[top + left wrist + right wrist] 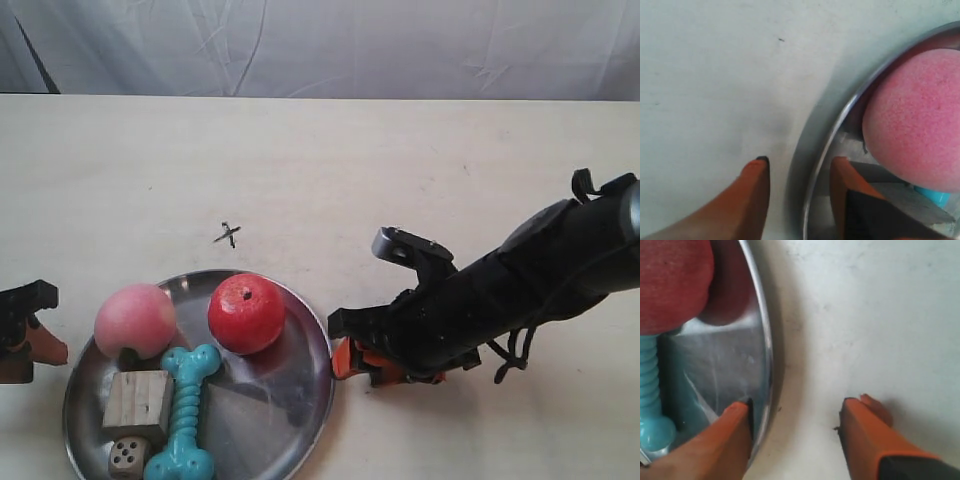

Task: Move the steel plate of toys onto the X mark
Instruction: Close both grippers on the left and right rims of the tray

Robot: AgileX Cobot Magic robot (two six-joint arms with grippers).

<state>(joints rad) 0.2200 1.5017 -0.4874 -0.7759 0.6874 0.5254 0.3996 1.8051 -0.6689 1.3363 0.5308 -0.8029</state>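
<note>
Exterior view: on the pale matte table (400, 160) the round, shiny steel plate (270, 400) sits at the near edge, its far rim just short of the thin pen-drawn X mark (228, 235). The plate holds a glossy red apple (246, 313), a fuzzy pink peach (135, 320), a turquoise ribbed bone (187, 412), a pale wooden cube (138, 400) and a small die (127, 457) with dark pips. The right gripper (345, 362) is at the rim beside the apple, and the left gripper (50, 335) is near the peach side.

Left wrist view: the orange fingers (752, 190) are spread astride the rim, one over the table, one over the plate by the peach.

Right wrist view: the fingers (865, 440) are also spread, one inside the rim near the bone, one over the table. This view alone shows the bone's ridges up close.
</note>
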